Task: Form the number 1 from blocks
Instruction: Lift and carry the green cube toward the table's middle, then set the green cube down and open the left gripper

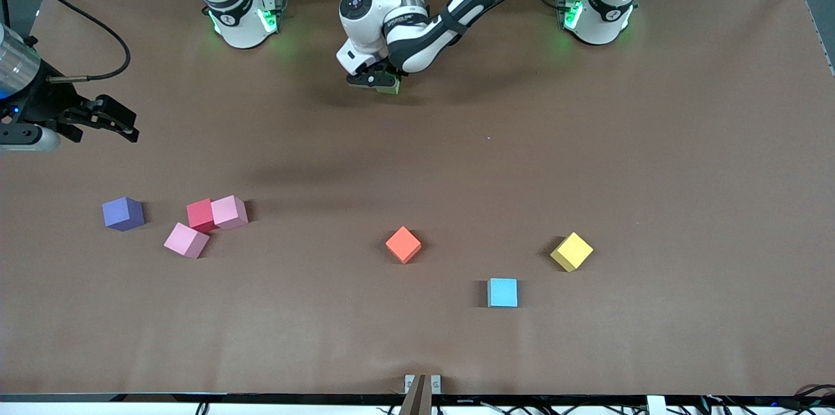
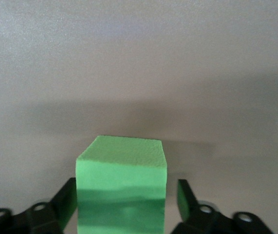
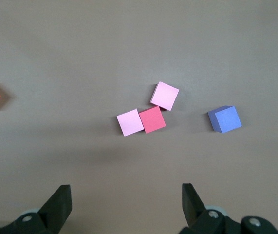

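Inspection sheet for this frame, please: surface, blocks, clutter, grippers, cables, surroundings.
Surface: brown table, matte.
Job's things: green block at left gripper; purple block, red block touching two pink blocks; orange block, light blue block, yellow block lie apart.
Clutter: nothing seen.
Grippers: left gripper open around green block, between the bases; right gripper open, waiting above the table's right-arm end.
Cables: black cable on right arm.
Surroundings: equipment past the table edge.

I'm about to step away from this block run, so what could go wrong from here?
The left gripper has its fingers apart around the green block; if it lifts away crooked, it may nudge the block out of place. The red block touches both pink blocks, so the open right gripper could knock neighbours when picking one.
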`<state>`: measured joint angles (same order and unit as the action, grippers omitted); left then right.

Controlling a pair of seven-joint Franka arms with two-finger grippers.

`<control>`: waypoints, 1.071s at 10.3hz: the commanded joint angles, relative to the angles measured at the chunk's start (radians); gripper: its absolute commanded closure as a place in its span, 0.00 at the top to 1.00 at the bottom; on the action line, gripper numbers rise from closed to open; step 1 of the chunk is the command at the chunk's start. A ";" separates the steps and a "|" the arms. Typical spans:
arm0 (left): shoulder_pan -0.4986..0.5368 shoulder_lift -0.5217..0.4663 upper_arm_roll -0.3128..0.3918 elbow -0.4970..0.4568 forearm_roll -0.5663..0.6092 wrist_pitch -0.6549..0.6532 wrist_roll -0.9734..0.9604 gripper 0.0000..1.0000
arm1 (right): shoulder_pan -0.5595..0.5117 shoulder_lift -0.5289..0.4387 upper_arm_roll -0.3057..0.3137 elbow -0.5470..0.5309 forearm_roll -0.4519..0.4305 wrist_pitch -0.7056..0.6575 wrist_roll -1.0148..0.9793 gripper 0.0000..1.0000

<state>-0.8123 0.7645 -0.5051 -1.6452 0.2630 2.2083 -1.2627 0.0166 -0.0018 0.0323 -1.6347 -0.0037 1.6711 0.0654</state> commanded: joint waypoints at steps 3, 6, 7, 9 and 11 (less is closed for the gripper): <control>0.080 -0.103 0.020 0.019 -0.025 -0.067 -0.124 1.00 | -0.029 -0.004 0.020 0.001 0.021 -0.004 -0.022 1.00; 0.348 -0.139 0.028 0.021 0.002 -0.073 -0.132 1.00 | -0.030 -0.004 0.020 0.001 0.021 -0.004 -0.022 1.00; 0.446 -0.139 0.028 0.045 0.028 -0.073 -0.054 1.00 | -0.030 -0.004 0.020 0.001 0.021 -0.005 -0.022 1.00; 0.583 -0.102 0.054 0.090 0.048 -0.071 0.189 1.00 | -0.029 -0.004 0.020 0.002 0.021 -0.007 -0.022 1.00; 0.659 -0.093 0.153 0.091 0.055 -0.071 0.532 1.00 | -0.021 -0.004 0.014 0.004 0.019 -0.007 -0.024 1.00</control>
<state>-0.1727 0.6526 -0.3997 -1.5714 0.2988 2.1452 -0.9049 0.0106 0.0008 0.0367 -1.6340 -0.0031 1.6702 0.0610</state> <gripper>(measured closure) 0.000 0.000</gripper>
